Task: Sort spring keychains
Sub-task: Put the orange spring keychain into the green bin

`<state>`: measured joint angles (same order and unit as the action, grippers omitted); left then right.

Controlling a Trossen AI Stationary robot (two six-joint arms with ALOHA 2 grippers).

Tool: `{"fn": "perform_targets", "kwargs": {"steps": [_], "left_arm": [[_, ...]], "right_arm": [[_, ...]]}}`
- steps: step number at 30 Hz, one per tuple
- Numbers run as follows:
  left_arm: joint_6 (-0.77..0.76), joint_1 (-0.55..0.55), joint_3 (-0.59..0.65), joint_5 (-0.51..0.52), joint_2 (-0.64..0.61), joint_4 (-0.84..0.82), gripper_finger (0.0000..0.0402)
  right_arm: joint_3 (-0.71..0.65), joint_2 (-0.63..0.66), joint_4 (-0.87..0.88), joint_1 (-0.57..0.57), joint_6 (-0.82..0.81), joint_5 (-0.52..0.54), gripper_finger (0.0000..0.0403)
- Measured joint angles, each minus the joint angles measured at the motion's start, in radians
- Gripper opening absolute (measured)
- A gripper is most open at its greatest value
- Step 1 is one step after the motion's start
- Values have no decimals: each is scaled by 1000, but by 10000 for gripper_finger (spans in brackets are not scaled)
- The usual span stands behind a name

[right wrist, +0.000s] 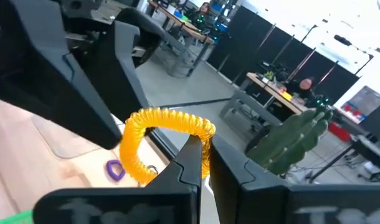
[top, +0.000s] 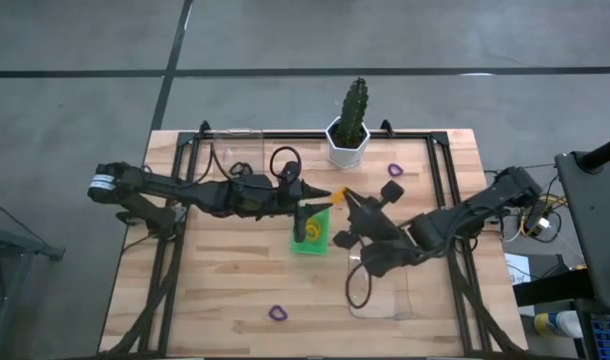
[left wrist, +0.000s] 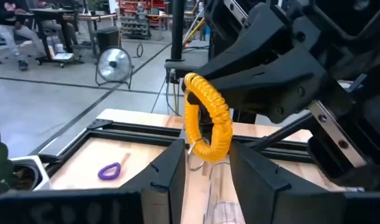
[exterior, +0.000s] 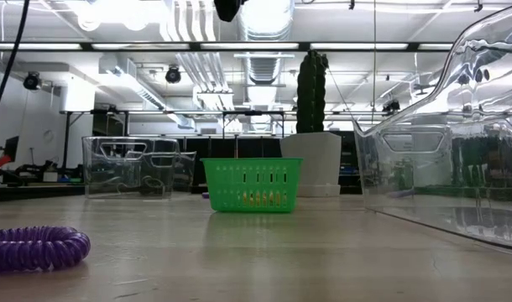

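The orange spring keychain [right wrist: 168,146] hangs in mid-air above the green tray [top: 307,246], pinched at its rim by our right gripper [right wrist: 202,158], whose fingers are clenched on the coil. Our left gripper [left wrist: 205,168] faces it with fingers parted on either side of the loop's lower end, gripping nothing. We judge a handover or drop is under way; we should keep the loop centred over the tray. Its long axis stands roughly upright in the left wrist view.

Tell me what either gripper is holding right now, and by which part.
The right gripper is shut on the orange spring keychain, pinching one end of its coiled loop. The left gripper is open around it, holding nothing.
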<state>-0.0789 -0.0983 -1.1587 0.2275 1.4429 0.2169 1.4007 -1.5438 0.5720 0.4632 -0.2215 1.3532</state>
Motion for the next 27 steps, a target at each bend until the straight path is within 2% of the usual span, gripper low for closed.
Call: {"fn": "perform_targets", "kwargs": {"steps": [13,17,27], "left_arm": [[-1,3,0,3,0,-1,117],[-1,5,0,6,0,0,117],[-106,6,1,108,3,-39,110]], "right_arm": [[36,-28,-8,-22,41,-1,13],[36,-28,-24,-23,38,-48,13],[36,-30,-33,-23,39,-64,13]]}}
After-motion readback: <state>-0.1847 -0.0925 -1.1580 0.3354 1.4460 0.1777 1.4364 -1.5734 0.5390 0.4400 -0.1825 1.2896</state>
